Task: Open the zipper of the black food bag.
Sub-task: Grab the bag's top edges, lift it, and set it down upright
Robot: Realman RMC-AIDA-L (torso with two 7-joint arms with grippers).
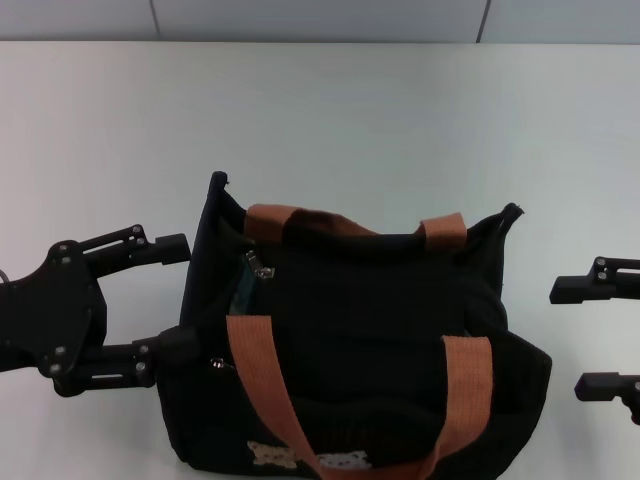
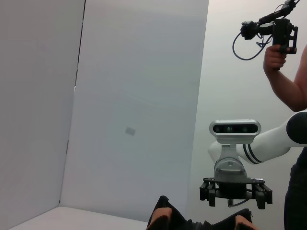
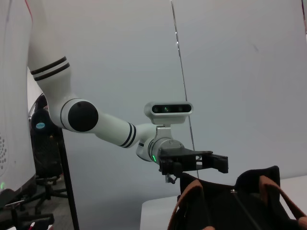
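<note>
The black food bag (image 1: 370, 330) stands at the table's near middle, with two orange-brown handles and bear patches low on its front. The zipper's silver pull tab (image 1: 262, 266) lies near the left end of the bag's top, beside a slit showing green lining. My left gripper (image 1: 186, 297) is open at the bag's left end, its near finger (image 1: 150, 358) against the bag's side and its far finger apart from it. My right gripper (image 1: 567, 338) is open just off the bag's right end, holding nothing. The wrist views show the bag's top (image 3: 240, 199) and the opposite grippers (image 2: 235, 193).
The white table (image 1: 400, 120) stretches behind and to both sides of the bag, with a grey wall beyond. A person holding a handheld device (image 2: 280, 33) stands behind the right arm in the left wrist view.
</note>
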